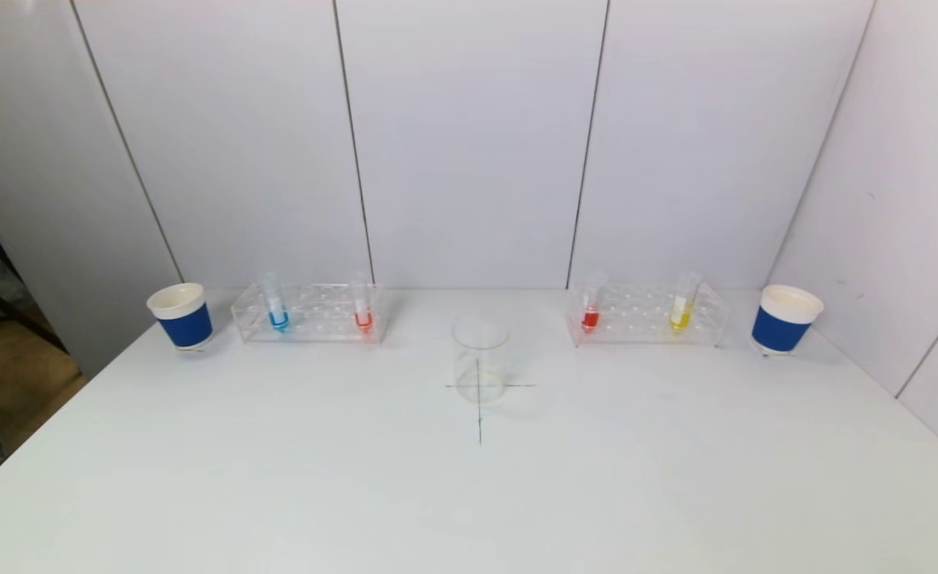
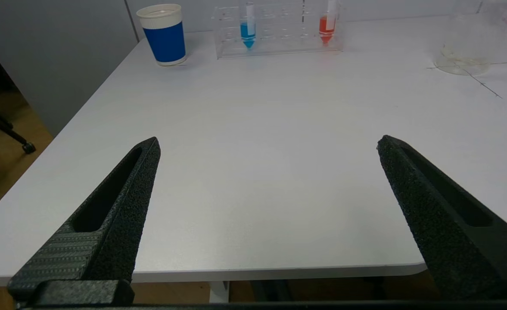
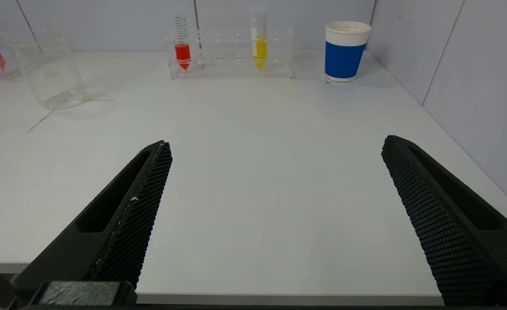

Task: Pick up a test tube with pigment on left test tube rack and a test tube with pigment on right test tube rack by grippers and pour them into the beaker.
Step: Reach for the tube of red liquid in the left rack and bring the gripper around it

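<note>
The clear left rack (image 1: 309, 313) at the back left holds a blue-pigment tube (image 1: 277, 307) and an orange-red tube (image 1: 363, 307); they also show in the left wrist view, the blue tube (image 2: 248, 26) and the orange-red tube (image 2: 327, 23). The clear right rack (image 1: 646, 315) holds a red tube (image 1: 591, 307) and a yellow tube (image 1: 682, 303), also in the right wrist view as the red tube (image 3: 182, 47) and the yellow tube (image 3: 259, 43). An empty glass beaker (image 1: 480, 360) stands mid-table on a drawn cross. My left gripper (image 2: 268, 144) and right gripper (image 3: 277, 146) are open and empty near the table's front edge, out of the head view.
A blue-and-white paper cup (image 1: 181, 316) stands left of the left rack, another paper cup (image 1: 784, 319) right of the right rack. White wall panels close the back and right. The white table (image 1: 469, 494) has an open drop on its left side.
</note>
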